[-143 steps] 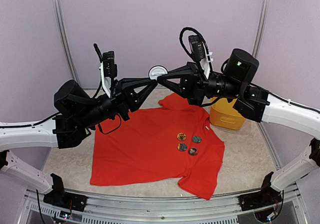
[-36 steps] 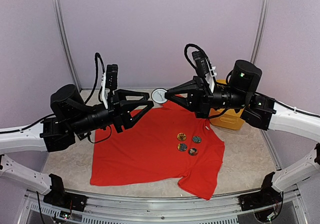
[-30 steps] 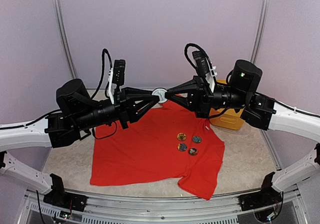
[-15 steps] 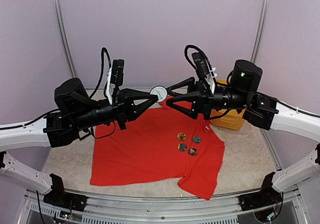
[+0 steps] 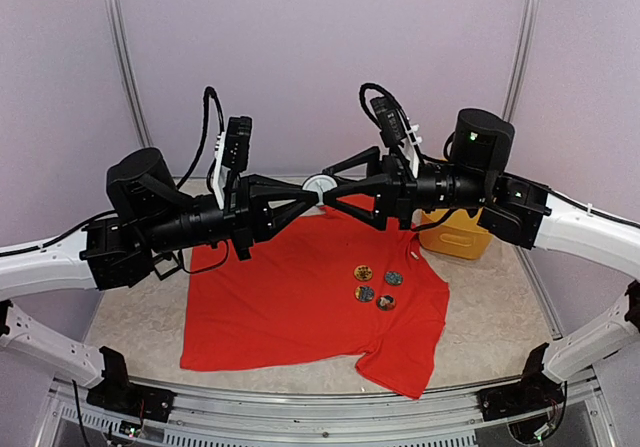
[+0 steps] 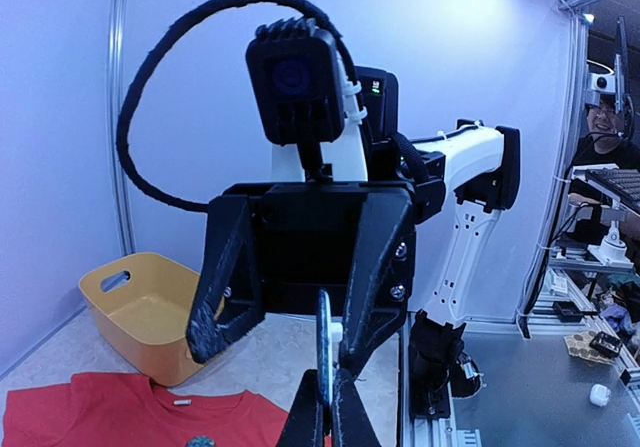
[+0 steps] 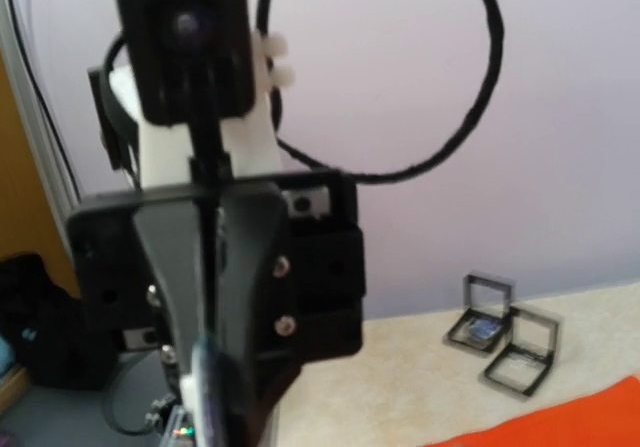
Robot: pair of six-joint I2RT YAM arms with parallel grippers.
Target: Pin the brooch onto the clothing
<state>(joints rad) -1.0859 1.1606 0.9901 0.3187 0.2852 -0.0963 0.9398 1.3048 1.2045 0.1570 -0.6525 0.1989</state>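
Observation:
A round white brooch [image 5: 321, 184] is held in the air between the two arms, above the collar of the red T-shirt [image 5: 290, 297]. My left gripper [image 5: 312, 188] is shut on its lower edge; in the left wrist view the brooch [image 6: 324, 332] stands edge-on above my pinched gripper [image 6: 327, 387]. My right gripper [image 5: 338, 185] faces it, open. In the left wrist view its two fingers [image 6: 375, 287] are spread wide, one right beside the brooch's back. In the right wrist view the brooch [image 7: 200, 392] is a blur at the lower left.
Several round brooches [image 5: 375, 285] sit on the shirt's chest. A yellow basket [image 5: 455, 232] stands at the right behind the right arm, also in the left wrist view [image 6: 140, 312]. Small clear boxes [image 7: 505, 337] lie on the table beyond the shirt.
The brooch passed from my right gripper to my left, which shut on it. My right gripper opened, then levelled with its fingers around the brooch.

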